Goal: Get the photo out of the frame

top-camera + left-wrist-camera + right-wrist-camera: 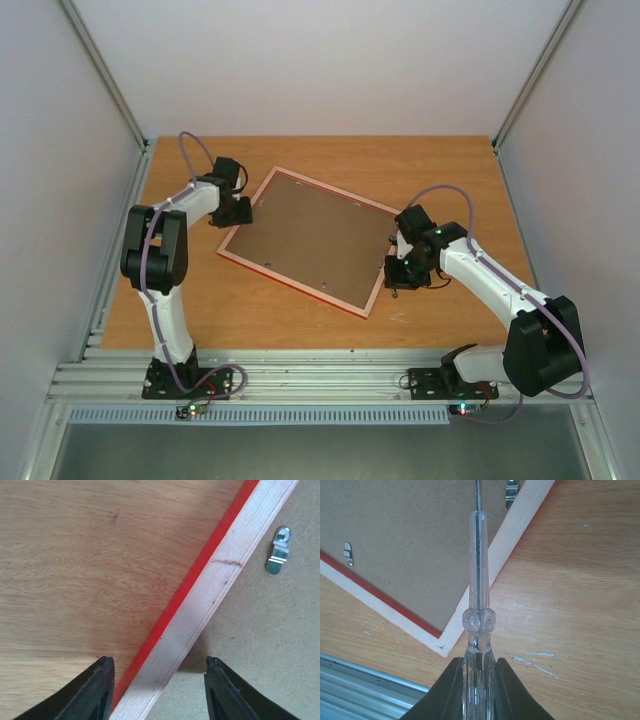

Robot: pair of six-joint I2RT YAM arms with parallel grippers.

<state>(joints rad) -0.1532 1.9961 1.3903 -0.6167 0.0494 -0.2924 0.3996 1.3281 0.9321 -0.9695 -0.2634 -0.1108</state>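
The frame point(290, 286) lies face down in the middle of the table, its red edge and pale back rail around the brown backing board point(310, 235). The photo is hidden under that board. My left gripper point(240, 212) is at the frame's left side. In the left wrist view its jaws point(157, 661) stand open astride the frame's rail point(200, 610), with a gap on each side. My right gripper point(395, 270) is at the frame's right corner, shut on a clear-handled screwdriver point(479, 605). The screwdriver's shaft points across the frame's rail point(505, 550) over the backing board point(410, 540).
Small metal clips point(278, 552) point(348, 554) sit on the backing board near the rails. An aluminium rail point(320, 375) runs along the table's near edge, with both arm bases on it. White walls enclose the table on the left, right and back.
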